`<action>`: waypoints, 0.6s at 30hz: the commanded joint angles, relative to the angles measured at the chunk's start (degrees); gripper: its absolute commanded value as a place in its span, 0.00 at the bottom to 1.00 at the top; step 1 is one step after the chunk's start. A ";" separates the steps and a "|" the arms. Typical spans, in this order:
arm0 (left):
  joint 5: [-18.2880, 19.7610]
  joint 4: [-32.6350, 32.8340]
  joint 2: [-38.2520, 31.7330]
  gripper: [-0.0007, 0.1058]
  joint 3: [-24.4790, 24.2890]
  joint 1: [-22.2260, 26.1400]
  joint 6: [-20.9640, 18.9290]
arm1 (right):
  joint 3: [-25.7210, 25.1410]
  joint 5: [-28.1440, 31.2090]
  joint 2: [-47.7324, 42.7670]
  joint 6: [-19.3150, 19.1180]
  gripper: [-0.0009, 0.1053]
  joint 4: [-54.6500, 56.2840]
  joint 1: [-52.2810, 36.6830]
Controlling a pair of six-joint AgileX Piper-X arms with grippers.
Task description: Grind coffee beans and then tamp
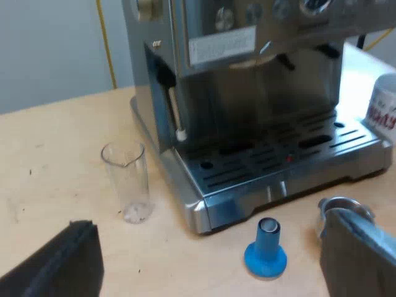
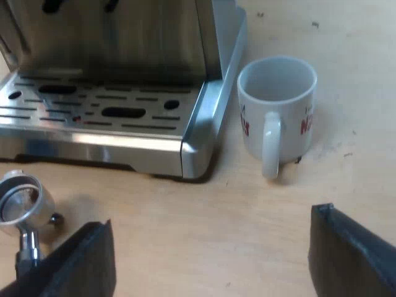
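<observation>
The espresso machine (image 1: 247, 93) stands on a wooden table, its slotted drip tray (image 1: 278, 161) facing me. A blue tamper (image 1: 266, 247) stands upright on the table just before the tray. The metal holder (image 1: 342, 207) lies loose near the tamper, partly hidden behind one of my left fingers (image 1: 359, 253). My left gripper (image 1: 210, 272) is open, above the table, short of the tamper, with nothing in it. In the right wrist view, the holder (image 2: 21, 204) lies with its basket up by the drip tray (image 2: 99, 111). My right gripper (image 2: 210, 263) is open and holds nothing.
A clear measuring glass (image 1: 127, 182) stands upright on the table beside the machine's corner. A white mug (image 2: 277, 105) with red print stands by the tray's other corner, handle towards my right gripper. The same mug (image 1: 383, 108) shows beyond the machine. Bare wooden tabletop (image 2: 204, 229) lies before both grippers.
</observation>
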 commanded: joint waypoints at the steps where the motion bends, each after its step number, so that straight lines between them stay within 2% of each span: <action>1: -1.12 -0.87 -2.40 0.69 1.86 0.04 -0.16 | 0.76 -1.30 -2.64 -0.49 0.63 -0.83 -0.29; 8: -1.12 -4.56 -2.26 0.69 8.73 0.04 -0.16 | 4.05 -1.38 -2.64 -0.49 0.63 -0.83 -0.29; 15: -1.12 -5.61 -2.26 0.69 12.53 0.04 -0.16 | 6.65 -1.38 -2.64 -0.49 0.63 -0.83 -0.29; 18: -1.12 -6.11 -2.26 0.69 12.65 0.04 -0.16 | 7.56 -1.38 -2.54 -0.49 0.63 -0.83 -0.29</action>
